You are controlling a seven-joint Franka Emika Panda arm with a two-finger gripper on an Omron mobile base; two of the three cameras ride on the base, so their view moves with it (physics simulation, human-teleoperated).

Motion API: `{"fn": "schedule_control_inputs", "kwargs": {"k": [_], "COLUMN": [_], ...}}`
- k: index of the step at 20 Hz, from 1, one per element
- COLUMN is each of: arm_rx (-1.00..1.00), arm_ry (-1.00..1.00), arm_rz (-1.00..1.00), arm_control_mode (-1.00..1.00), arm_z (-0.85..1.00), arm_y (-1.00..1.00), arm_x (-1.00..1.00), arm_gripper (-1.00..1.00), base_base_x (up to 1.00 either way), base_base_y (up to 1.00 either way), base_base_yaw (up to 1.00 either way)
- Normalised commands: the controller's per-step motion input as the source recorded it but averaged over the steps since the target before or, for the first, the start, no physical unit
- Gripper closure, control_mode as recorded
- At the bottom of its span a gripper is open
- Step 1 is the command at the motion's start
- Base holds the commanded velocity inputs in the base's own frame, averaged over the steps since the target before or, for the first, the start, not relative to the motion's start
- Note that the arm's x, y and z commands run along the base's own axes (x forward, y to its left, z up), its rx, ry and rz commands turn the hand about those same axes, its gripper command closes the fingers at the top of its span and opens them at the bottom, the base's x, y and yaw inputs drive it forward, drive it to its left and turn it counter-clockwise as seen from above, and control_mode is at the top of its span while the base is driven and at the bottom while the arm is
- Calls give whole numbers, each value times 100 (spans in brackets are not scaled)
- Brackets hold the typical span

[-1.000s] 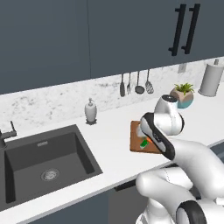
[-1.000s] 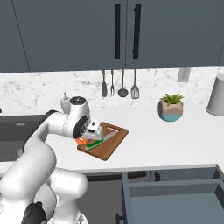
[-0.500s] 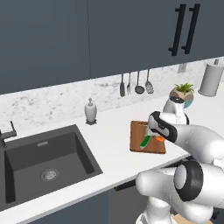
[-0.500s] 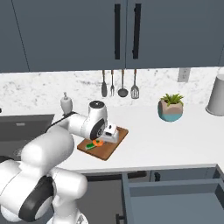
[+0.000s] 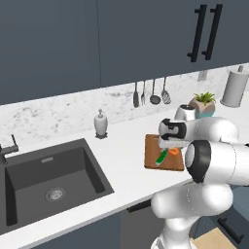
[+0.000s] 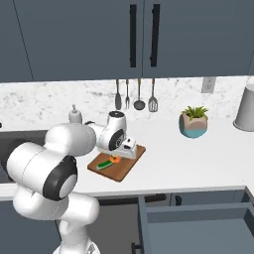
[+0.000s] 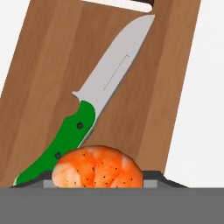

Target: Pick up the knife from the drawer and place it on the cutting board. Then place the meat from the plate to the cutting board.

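The counter (image 6: 198,163) carries the cutting board (image 6: 124,166) near its front edge, between the sink (image 5: 48,180) and the potted plant (image 6: 192,122). The drawer (image 6: 198,228) is seen pulled out below the counter's front edge at the right of the right base view; no knife can be made out in it.

The knife (image 7: 94,109) is already laid flat on the board: green handle toward one short end, blade pointing toward the end w/ the hanging slot. So step 1 can be judged done.

The meat (image 7: 97,168) is seen in the hand view right at the gripper (image 6: 119,158), above the board and partly over the knife handle. In both base views the orange chunk sits just under the hand, over the board approx. mid-way along it. Jaws appear part-closed w/ the meat between them, so it is judged held. Whether it touches the board yet cannot be told.

The plate is not made out in these frames.

Left to do, as judged: the meat is to be lowered onto bare wood, pref. beside the handle rather than on it, then let go and the hand lifted clear. Task is judged nearly complete; only the lowering, release and lift clear remain. Risk: the chunk may rest on the handle and roll off when released.
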Motion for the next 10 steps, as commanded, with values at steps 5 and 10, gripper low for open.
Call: {"fn": "schedule_control_inputs", "kwargs": {"k": [5,10], "arm_rx": [1,2], "arm_ry": [0,0], "arm_rz": [0,0], "arm_control_mode": [-100,-100], "arm_z": [-52,-17], "arm_y": [-12,-8], "arm_x": [1,7], "arm_gripper": [100,100], "base_base_x": [0,0], "base_base_y": [0,0], "base_base_yaw": [0,0]}}
